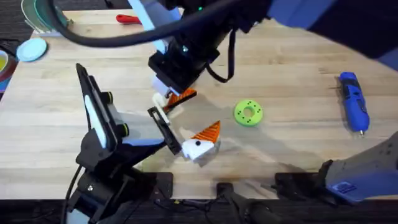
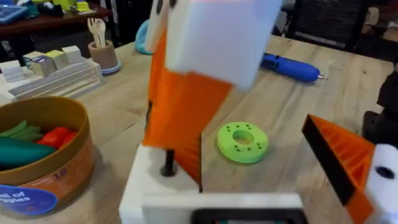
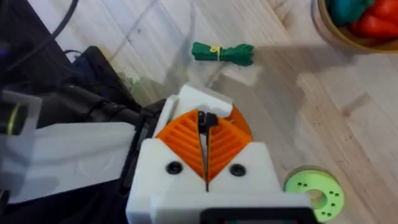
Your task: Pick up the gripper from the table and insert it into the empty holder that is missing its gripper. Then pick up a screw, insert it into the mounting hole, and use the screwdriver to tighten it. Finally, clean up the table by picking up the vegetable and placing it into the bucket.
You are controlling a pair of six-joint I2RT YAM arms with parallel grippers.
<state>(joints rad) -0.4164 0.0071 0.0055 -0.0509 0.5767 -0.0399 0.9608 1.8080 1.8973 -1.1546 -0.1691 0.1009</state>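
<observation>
My right gripper (image 1: pixel 173 98) (image 3: pixel 205 127) reaches down from the far side, its orange pads shut on a small black screw (image 3: pixel 205 120) (image 2: pixel 168 163). The screw stands at the white holder (image 1: pixel 160 103) (image 3: pixel 199 98) carrying the orange gripper wedge (image 1: pixel 185 96) (image 3: pixel 241 123). That holder and a second white one (image 1: pixel 198 149) (image 2: pixel 385 180), also with a wedge, sit wide apart at the ends of the black bar on my left gripper (image 1: pixel 200 113), which is open. The blue screwdriver (image 1: pixel 353 99) (image 2: pixel 289 66) lies far right. The vegetable (image 3: pixel 222 53) lies near the bucket (image 2: pixel 56 168) (image 3: pixel 336 34).
A green disc (image 1: pixel 248 112) (image 2: pixel 242 142) (image 3: pixel 314 190) with holes lies right of the holders. A red-handled tool (image 1: pixel 127 18) rests at the back edge. A tan cup (image 2: pixel 102 55) with utensils and small boxes stand beyond the bucket.
</observation>
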